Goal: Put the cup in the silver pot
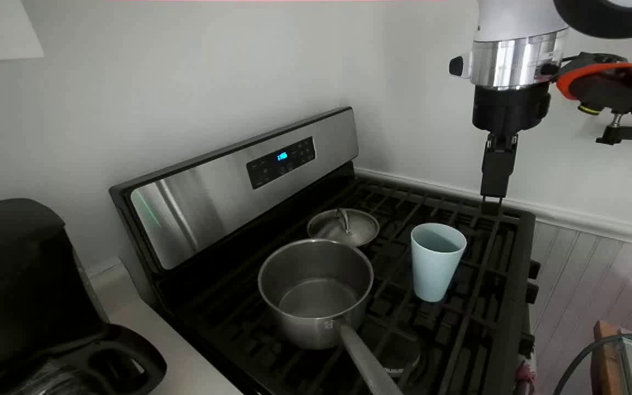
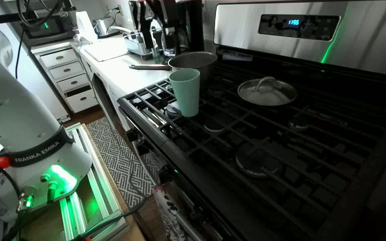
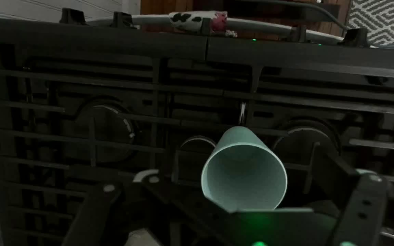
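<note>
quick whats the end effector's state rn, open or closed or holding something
End effector: open, holding nothing; the cup stands apart from it.

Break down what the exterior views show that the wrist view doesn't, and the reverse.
Only the exterior views: the lit control panel, clear looks at the silver pot and the lid, and the gap between the tool and the cup.
Only the wrist view: a nearly head-on look into the cup's mouth, part of its rim hidden behind the tool. Whether scraps of pot or lid show there, I can't tell.
Both kinds of view: the cup, the tool and the black knobs.
</note>
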Motion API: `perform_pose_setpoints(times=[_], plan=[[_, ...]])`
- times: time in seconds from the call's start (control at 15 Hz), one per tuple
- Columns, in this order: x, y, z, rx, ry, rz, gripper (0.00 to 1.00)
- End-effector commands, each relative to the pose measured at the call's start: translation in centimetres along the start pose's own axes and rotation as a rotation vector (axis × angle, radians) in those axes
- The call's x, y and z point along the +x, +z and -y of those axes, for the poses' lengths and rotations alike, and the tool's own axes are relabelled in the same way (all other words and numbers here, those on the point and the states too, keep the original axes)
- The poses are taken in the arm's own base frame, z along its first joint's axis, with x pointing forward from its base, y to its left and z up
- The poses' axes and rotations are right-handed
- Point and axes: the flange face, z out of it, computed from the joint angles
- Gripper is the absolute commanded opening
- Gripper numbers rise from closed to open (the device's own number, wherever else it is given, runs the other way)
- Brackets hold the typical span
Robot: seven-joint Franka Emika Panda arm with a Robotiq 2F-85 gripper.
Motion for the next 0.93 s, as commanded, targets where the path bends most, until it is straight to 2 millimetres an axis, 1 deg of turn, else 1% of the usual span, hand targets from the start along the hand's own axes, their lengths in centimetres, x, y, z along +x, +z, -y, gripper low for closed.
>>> perform_pose_setpoints(times=[0.0,0.6,0.87], plan=[[0.0,-0.1,0.0,0.0,0.0,0.001,1.0],[0.0,-0.1,0.0,0.0,0.0,0.001,1.0],[1.9,0.5,0.4,0.07,0.027,-0.063,1.0]])
